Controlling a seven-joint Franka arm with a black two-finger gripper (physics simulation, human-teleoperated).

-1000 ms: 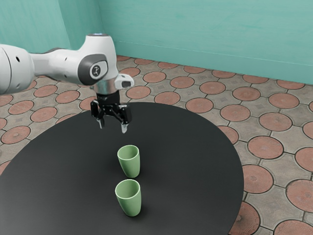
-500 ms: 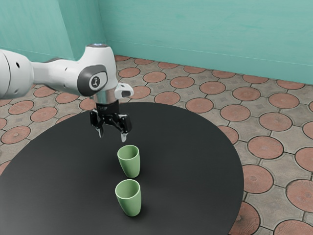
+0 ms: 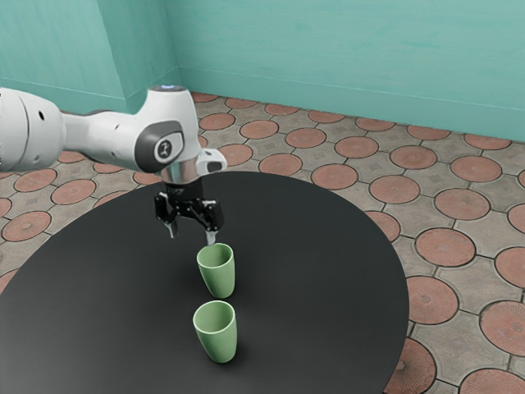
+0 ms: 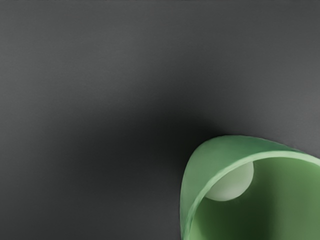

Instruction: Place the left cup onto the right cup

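Spread jaws hover just above the farther cup (image 3: 216, 271)

Teal-walled room (image 3: 369, 49), patterned tile floor (image 3: 447, 201)

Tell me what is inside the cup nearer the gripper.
Nothing shows inside the cup: just its green inner wall and pale bottom. Part of the inside lies beyond the wrist view's edge.

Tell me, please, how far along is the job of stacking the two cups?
Done: nothing yet; both cups stand apart on the table. In hand: the open pincer hovers just above the farther cup, one finger close to its rim, gripping nothing. Left: grasp that cup, lift it and set it onto the nearer cup.
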